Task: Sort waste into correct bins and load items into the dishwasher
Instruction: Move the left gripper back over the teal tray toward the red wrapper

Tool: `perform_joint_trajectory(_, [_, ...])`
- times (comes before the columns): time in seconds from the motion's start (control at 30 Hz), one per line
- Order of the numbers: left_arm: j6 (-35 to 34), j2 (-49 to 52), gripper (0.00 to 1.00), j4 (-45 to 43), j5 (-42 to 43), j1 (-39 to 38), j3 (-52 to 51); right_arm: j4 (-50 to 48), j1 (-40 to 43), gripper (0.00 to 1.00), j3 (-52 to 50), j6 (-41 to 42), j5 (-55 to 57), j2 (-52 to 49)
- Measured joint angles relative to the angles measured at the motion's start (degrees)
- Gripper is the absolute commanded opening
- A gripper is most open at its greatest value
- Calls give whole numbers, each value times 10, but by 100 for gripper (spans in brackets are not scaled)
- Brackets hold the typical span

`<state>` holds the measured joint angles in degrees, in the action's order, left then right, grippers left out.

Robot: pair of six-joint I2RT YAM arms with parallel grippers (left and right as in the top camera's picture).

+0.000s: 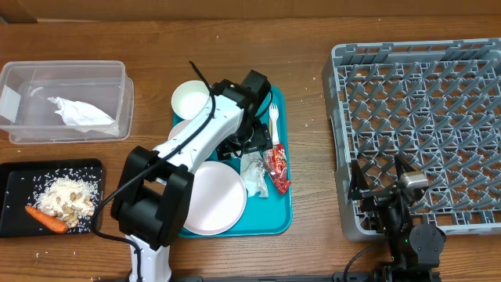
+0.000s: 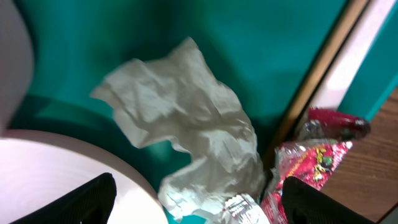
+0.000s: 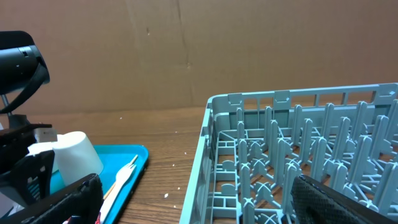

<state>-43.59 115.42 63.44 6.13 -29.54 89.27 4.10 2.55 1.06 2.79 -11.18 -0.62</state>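
On the teal tray a crumpled white napkin (image 2: 186,124) lies beside a red snack wrapper (image 2: 317,163). My left gripper (image 2: 205,208) hangs low over them, open, with the napkin's lower end between its black fingers (image 2: 87,202). From overhead the left gripper (image 1: 250,150) is over the napkin (image 1: 254,174) and wrapper (image 1: 278,168). The plate (image 1: 211,196), a bowl (image 1: 190,98) and the fork (image 1: 275,119) rest on the same tray. My right gripper (image 3: 199,208) is open and empty at the near left corner of the grey dish rack (image 3: 298,149). A white cup (image 3: 74,155) shows on the tray.
The clear tub (image 1: 66,98) at the back left holds another white napkin (image 1: 78,112). The black tray (image 1: 16,200) at the front left carries rice scraps (image 1: 66,196) and a carrot (image 1: 45,218). The teal tray (image 1: 283,211) sits mid-table; the rack (image 1: 423,125) fills the right.
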Motion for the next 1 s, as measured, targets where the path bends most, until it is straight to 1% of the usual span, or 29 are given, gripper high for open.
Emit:
perform_joint_trajectory(0.07, [0,0,80,0,-3,10,0,0,0,100,0,0,0,0])
perform_joint_trajectory(0.2, [-2,0,78,-14,-8,33,-3,0,0,100,0,0,0,0])
perform_joint_trajectory(0.33, [-7,0,77,-51,1,30,-18,0,0,100,0,0,0,0])
perform_joint_trajectory(0.47, [-13,0,75,-56,10,21,-28,0,0,100,0,0,0,0])
perform_joint_trajectory(0.73, [-16,0,64,-62,12,18,-39,0,0,100,0,0,0,0])
perform_joint_trajectory(0.8, [-16,0,57,-65,12,18,-47,0,0,100,0,0,0,0])
perform_joint_trajectory(0.83, [-17,0,52,-66,11,18,-50,0,0,100,0,0,0,0])
perform_joint_trajectory(0.87, [-17,0,45,-68,10,18,-53,0,0,100,0,0,0,0])
perform_joint_trajectory(0.9, [-20,0,41,-67,9,18,-54,0,0,100,0,0,0,0])
perform_joint_trajectory(1.0, [-24,0,37,-67,5,18,-54,0,0,100,0,0,0,0])
